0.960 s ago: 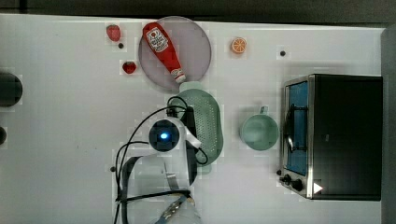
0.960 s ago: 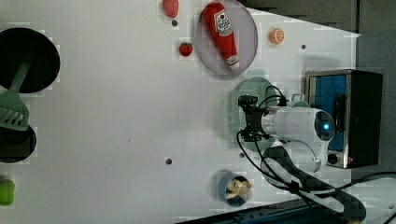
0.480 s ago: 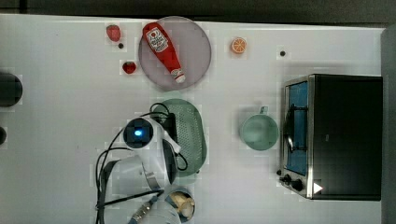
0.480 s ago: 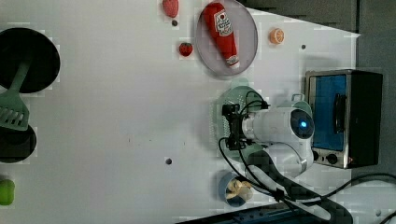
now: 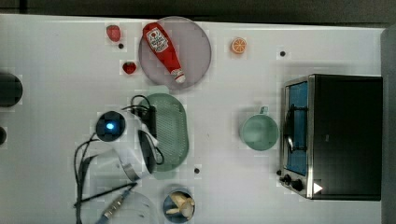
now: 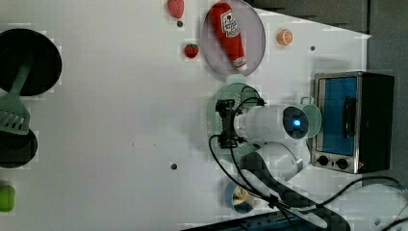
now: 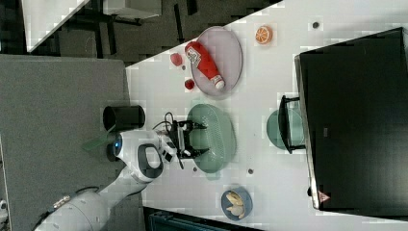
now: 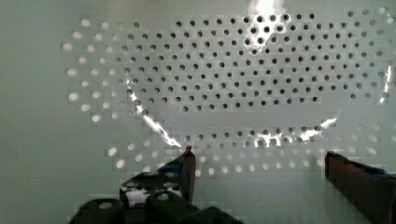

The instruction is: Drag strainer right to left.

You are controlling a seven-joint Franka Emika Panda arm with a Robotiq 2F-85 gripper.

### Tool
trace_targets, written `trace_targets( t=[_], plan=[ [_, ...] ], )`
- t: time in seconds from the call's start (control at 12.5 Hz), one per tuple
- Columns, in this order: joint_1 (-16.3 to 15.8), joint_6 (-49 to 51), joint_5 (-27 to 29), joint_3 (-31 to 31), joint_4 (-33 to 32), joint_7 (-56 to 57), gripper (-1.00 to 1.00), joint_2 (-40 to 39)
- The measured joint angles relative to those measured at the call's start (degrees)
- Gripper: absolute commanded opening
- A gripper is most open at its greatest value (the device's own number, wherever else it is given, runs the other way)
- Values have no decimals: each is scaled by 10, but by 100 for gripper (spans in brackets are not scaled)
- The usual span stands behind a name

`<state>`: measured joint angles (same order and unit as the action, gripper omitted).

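Arm stretched low over the table, wrist bent down, gripper (image 8: 259,163) pointing down with its fingers (image 8: 187,170) spread wide.

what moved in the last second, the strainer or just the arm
Both: the strainer slid toward the top view's left, away from the mug, and the gripper, open inside its basin, went with it. The plate, ketchup bottle, toaster oven and mug stayed put.

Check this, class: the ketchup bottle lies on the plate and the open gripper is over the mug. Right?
Not quite. The ketchup bottle does lie on the plate, but the open gripper is over the strainer, not the mug, as the top view shows.
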<state>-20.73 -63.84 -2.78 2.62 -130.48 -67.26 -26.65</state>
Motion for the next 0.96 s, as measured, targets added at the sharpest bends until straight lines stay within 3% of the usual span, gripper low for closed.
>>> trace_targets(
  t=[0.16,0.48,0.72,0.96],
  plan=[
    [-9,6,-2,19,40,-24,100,-26],
    [-55,31,31,22,51,-43,100,-38],
    [-67,38,49,20,94,-53,100,-57],
    [-75,44,100,27,135,-54,100,-81]
  ],
)
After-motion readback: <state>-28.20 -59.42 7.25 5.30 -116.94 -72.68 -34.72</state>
